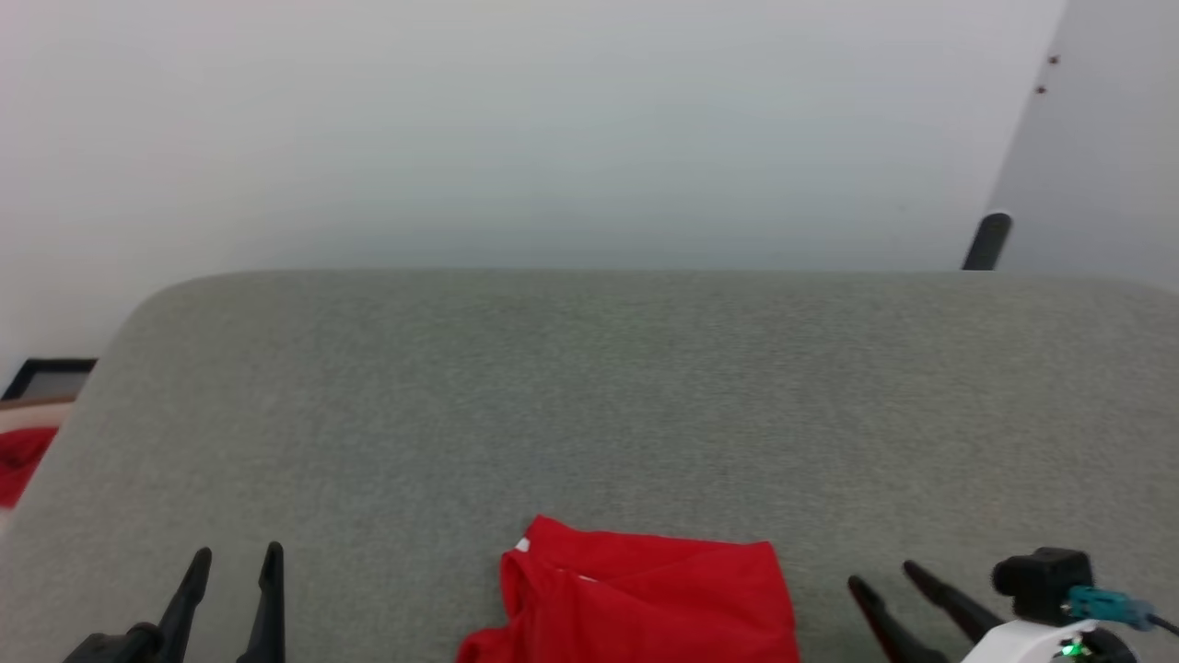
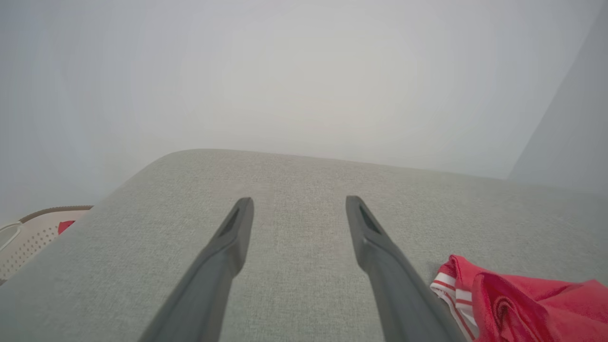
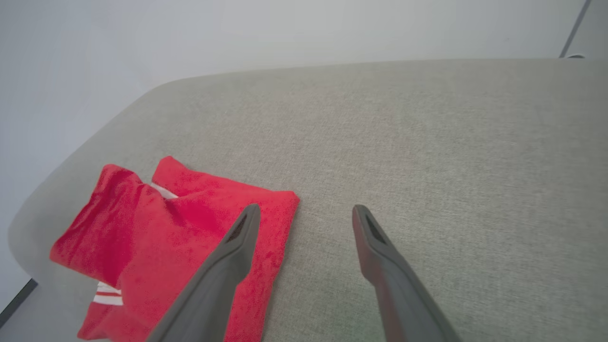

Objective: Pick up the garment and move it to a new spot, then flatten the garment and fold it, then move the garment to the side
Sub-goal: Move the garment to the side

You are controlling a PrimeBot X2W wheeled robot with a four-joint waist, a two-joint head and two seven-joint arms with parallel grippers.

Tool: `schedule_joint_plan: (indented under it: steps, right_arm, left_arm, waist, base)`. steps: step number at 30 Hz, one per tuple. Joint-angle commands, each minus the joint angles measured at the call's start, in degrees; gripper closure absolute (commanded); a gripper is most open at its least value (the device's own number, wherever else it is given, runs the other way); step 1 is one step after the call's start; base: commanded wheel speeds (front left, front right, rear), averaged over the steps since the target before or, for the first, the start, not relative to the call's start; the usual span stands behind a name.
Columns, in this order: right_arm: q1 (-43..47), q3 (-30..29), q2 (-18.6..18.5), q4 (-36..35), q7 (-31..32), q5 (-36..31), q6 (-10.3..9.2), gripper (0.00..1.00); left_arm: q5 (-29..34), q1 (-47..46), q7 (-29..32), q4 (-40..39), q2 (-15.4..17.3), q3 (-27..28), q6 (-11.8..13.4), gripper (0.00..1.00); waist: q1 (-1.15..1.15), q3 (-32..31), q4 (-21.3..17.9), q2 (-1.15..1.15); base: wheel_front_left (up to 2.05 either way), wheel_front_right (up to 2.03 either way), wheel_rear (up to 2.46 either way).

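The garment (image 1: 645, 594), a red jersey with red-white striped trim, lies loosely bunched on the grey table (image 1: 589, 387), at the near edge in the middle. In the head view my left gripper (image 1: 236, 557) stands open well to its left, nothing between the fingers. My right gripper (image 1: 882, 573) is open just to its right, apart from the cloth. The left wrist view shows the garment (image 2: 522, 299) at the lower right, beside the open left gripper (image 2: 299, 202). In the right wrist view the garment (image 3: 161, 237) lies left of the open right gripper (image 3: 306, 209).
A pale perforated basket (image 2: 33, 232) with red cloth inside sits off the table's left side; red cloth (image 1: 20, 460) also shows at the head view's left edge. A dark post (image 1: 987, 241) rises behind the table's far right. White walls stand behind.
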Motion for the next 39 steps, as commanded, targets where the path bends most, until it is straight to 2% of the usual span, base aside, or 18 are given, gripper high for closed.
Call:
schedule_joint_plan:
  steps: [1,7,13,27,28,29,39]
  right_arm:
    - [-0.7,0.8,0.1,0.2,0.8,0.5,-0.04,0.0]
    - [-1.5,3.3,0.1,1.7,6.7,1.5,-0.04,0.0]
    - [-2.3,3.4,0.5,4.1,12.8,1.3,-0.04,0.0]
    - [-4.3,1.5,4.1,10.0,23.4,-1.6,-0.05,0.0]
    - [-4.6,1.4,4.4,10.2,23.7,-2.0,-0.05,0.66]
    - [-5.0,1.4,4.6,10.4,23.9,-2.2,-0.05,1.0]
    - [-7.4,0.7,4.0,9.2,25.4,-1.3,-0.06,1.0]
  left_arm:
    - [-0.3,0.7,-0.1,0.0,0.3,-0.1,-0.2,0.0]
    - [-0.8,0.1,-0.1,0.3,0.3,-1.1,-0.3,0.0]
    - [-1.2,-0.8,-0.1,0.8,0.0,-2.4,-0.3,0.0]
    - [-2.0,-3.1,-0.1,1.0,-1.2,-3.6,-0.3,0.0]
    - [-2.1,-3.3,-0.1,1.1,-1.2,-3.7,-0.3,0.0]
    - [-2.1,-3.5,-0.1,1.1,-1.2,-3.8,-0.3,0.0]
    - [-2.1,-3.6,-0.1,1.4,-1.8,-3.6,-0.2,0.0]
  waist:
    - [0.0,0.7,1.7,0.0]
    - [0.0,2.0,5.0,0.0]
    - [0.0,3.3,7.6,0.0]
    - [0.0,6.2,9.9,0.0]
    - [0.0,6.4,10.0,0.0]
    - [0.0,6.6,10.0,0.0]
    - [0.0,6.9,10.0,0.0]
  base:
    - [0.0,0.0,0.0]
    - [0.0,0.0,0.0]
    - [0.0,0.0,0.0]
    - [0.0,0.0,0.0]
    - [0.0,0.0,0.0]
    - [0.0,0.0,0.0]
    - [0.0,0.0,0.0]
